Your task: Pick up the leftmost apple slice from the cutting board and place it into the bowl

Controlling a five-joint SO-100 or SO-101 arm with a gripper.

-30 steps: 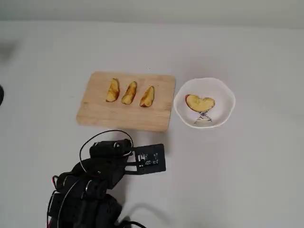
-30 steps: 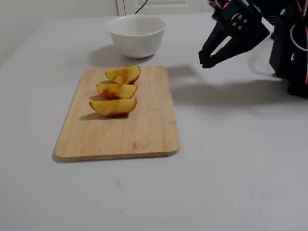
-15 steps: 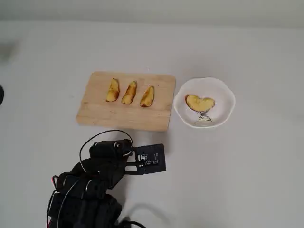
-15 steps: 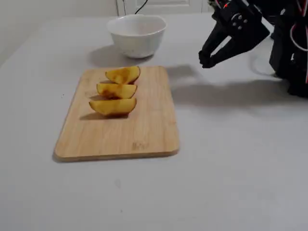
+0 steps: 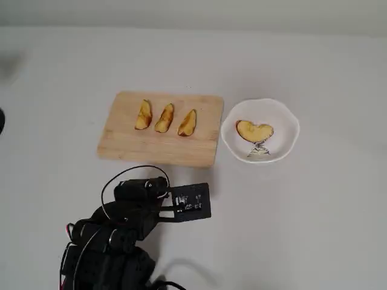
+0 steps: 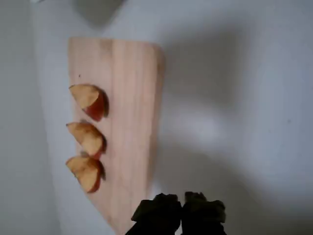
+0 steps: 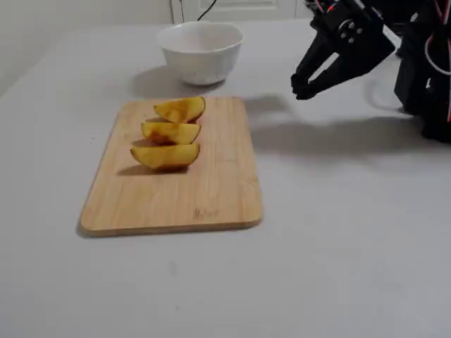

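Note:
One apple slice, broad and heart-shaped, lies inside the white bowl, to the right of the cutting board in the overhead view. Three crescent wedges lie in a row on the board. The fixed view shows the bowl from the side, with its inside hidden. My gripper hangs shut and empty above the bare table, right of the board and apart from it. In the wrist view its tips touch at the bottom edge, beside the board.
The arm's black body and cables fill the lower left of the overhead view and the right edge of the fixed view. A dark object shows at the overhead view's left edge.

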